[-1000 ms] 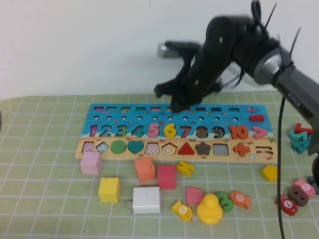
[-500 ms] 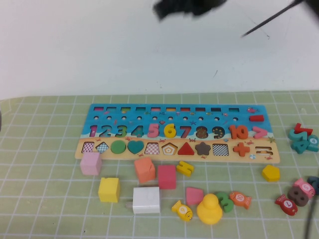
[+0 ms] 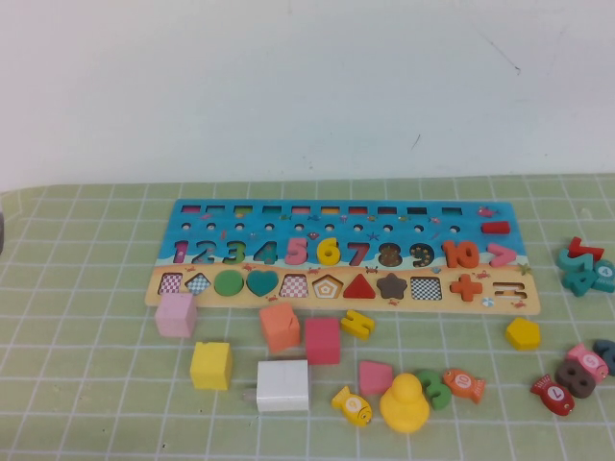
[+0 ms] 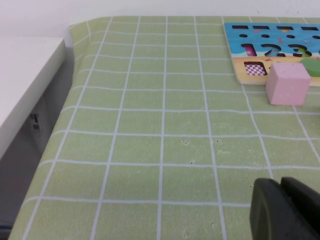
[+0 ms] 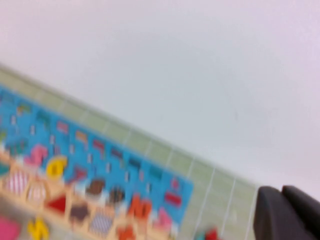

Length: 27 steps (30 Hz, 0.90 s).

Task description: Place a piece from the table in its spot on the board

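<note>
The board [image 3: 342, 255] lies flat across the middle of the green grid cloth, blue on top with a tan strip of shapes below. The piece, a yellow "6" [image 3: 329, 252], sits in its slot among the numerals, between the pink 5 and the 7. Neither arm shows in the high view. My right gripper [image 5: 281, 191] is shut and holds nothing, well above the table, and its blurred view shows the board [image 5: 100, 165] with the yellow 6 [image 5: 56, 167]. My left gripper [image 4: 281, 182] hangs shut and empty over bare cloth left of the board [image 4: 280, 37].
Loose blocks lie in front of the board: pink cube [image 3: 175, 314], yellow cube [image 3: 209, 365], white block [image 3: 282, 385], orange block [image 3: 280, 327], yellow "N"-shaped piece, yellow duck [image 3: 404, 403], yellow hexagon [image 3: 523, 333]. Fish pieces [image 3: 554, 395] and teal numerals [image 3: 581, 269] sit at the right.
The right arm, which hung over the board a second ago, has lifted up out of the high view. The yellow 6 stays in its slot.
</note>
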### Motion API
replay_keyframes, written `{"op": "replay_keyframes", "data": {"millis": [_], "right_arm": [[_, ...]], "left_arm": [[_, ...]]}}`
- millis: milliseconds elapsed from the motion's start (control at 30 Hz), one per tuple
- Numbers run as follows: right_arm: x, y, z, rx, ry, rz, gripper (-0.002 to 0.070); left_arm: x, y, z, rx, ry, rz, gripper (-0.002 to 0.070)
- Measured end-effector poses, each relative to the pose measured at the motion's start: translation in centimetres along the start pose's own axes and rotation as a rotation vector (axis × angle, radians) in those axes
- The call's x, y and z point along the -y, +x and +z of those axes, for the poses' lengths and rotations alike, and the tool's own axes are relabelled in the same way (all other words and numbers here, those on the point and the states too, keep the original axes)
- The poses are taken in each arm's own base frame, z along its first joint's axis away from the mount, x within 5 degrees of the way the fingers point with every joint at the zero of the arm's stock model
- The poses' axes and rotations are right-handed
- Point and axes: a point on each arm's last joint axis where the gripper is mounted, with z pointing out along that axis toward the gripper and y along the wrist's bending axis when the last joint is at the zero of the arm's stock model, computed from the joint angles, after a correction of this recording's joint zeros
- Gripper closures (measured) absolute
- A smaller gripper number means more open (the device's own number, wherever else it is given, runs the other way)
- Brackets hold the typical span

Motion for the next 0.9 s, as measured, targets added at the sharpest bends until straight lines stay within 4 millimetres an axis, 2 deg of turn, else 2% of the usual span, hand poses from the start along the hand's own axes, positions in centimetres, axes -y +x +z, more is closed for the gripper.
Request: {"op": "replay_keyframes", "data": {"millis": [300,433,567,900], "right_arm": [[1.6,9.0,-4.7,-0.109,-0.056,0.064,0.0666],[2.1,11.9,-6.5,-0.116,-0.095,0.159,0.0666],[1.9,13.0,-7.6,-0.118,-0.165,0.211,0.0666],[1.5,13.3,-7.9,-0.135,-0.229,0.251,0.0666]], "left_arm": [[0.0,0.0,0.0,0.0,0.0,0.0,0.0677],[0.0,0.0,0.0,0.0,0.0,0.0,0.0677],[0.0,0.0,0.0,0.0,0.0,0.0,0.0677],[0.0,0.0,0.0,0.0,0.0,0.0,0.0677]]}}
